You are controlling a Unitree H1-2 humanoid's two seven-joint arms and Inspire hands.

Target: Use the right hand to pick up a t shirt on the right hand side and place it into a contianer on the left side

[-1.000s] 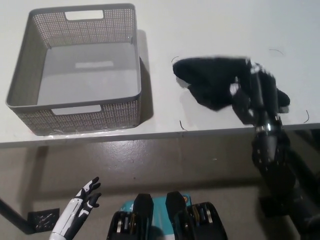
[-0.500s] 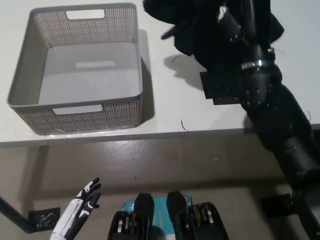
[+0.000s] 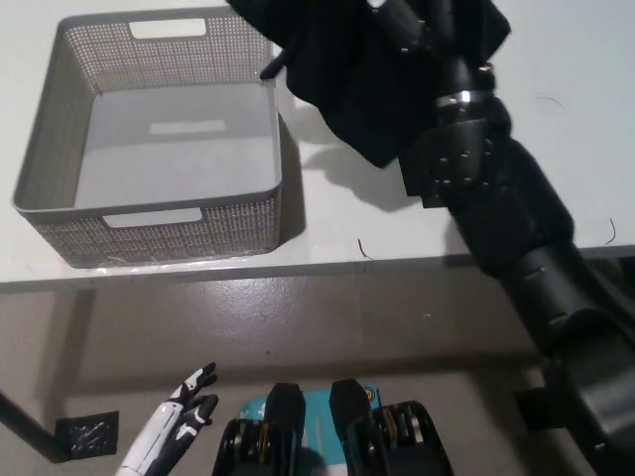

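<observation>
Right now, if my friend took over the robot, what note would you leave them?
Right hand: shut on the black t shirt, holding it lifted above the white table.
Left hand: open, holding nothing, hanging low at the lower left below the table edge.
Grey container: on the table's left side, nothing inside; one corner of the shirt hangs over its top right rim.
Done: shirt picked up and carried most of the way.
Left: move it fully over the container and let go.
</observation>
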